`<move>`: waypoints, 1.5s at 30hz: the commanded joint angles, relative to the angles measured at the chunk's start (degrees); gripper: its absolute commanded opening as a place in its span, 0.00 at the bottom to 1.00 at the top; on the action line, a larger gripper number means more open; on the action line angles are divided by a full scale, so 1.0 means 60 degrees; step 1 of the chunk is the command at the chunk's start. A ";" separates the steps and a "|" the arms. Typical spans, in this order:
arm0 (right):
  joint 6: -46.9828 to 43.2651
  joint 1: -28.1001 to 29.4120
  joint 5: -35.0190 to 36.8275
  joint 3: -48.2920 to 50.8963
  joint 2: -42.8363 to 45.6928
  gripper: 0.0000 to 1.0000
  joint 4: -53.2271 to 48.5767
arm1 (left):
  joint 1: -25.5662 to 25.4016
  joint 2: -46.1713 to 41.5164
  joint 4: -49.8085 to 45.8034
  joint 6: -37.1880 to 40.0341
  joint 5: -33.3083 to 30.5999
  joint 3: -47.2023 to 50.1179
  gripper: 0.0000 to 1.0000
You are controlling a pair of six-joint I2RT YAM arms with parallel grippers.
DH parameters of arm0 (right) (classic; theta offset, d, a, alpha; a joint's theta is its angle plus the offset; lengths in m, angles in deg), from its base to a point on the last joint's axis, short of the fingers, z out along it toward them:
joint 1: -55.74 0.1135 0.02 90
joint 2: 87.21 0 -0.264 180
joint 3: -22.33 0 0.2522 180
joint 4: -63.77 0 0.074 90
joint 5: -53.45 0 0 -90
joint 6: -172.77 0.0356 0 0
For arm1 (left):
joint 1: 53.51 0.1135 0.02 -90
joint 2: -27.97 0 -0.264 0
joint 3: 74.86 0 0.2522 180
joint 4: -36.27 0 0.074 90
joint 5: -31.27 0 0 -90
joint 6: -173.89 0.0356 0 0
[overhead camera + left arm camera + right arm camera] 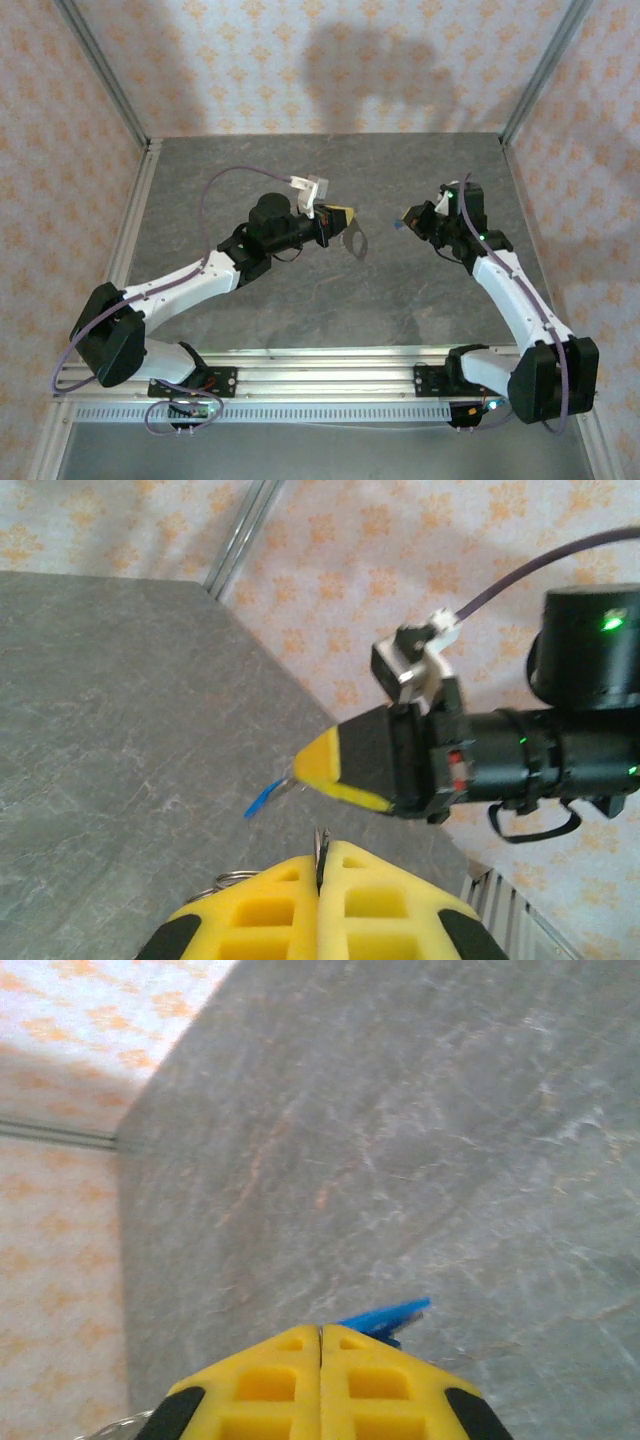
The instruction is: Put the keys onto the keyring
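Top external, starting at the near edge: shows both arm bases bolted to the rail [320, 372], reaching inward over the grey table [300, 310]. Puts the left gripper [343, 213] near mid-table, clenched on the keyring [354, 241], the pale loop hanging below the yellow tips. Cannot tell whether the loop touches the tabletop. Puts the right gripper [409, 217] opposite, just across a small gap, pinched on the key [398, 227], with the blue end pointing toward the left arm.

Left wrist: looks down over its own yellow fingers [270, 910], pressed flat together on a thin metal edge of the keyring. Catches a small wire ring [228, 878] peeking out beside them. Beyond, finds the right arm's yellow tip with the key jutting down and left, near the keyring but apart from it. Farther off, takes in the patterned wall [330, 590].

Right wrist: closed pads nearest, blue key end slanting out past them, grey tabletop beyond.
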 commanded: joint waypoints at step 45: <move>-0.0322 -0.0280 -0.4628 0.0640 0.2185 0.00 0.4593 | -0.0107 0.0159 -0.1247 0.3696 0.1079 -0.2231 0.00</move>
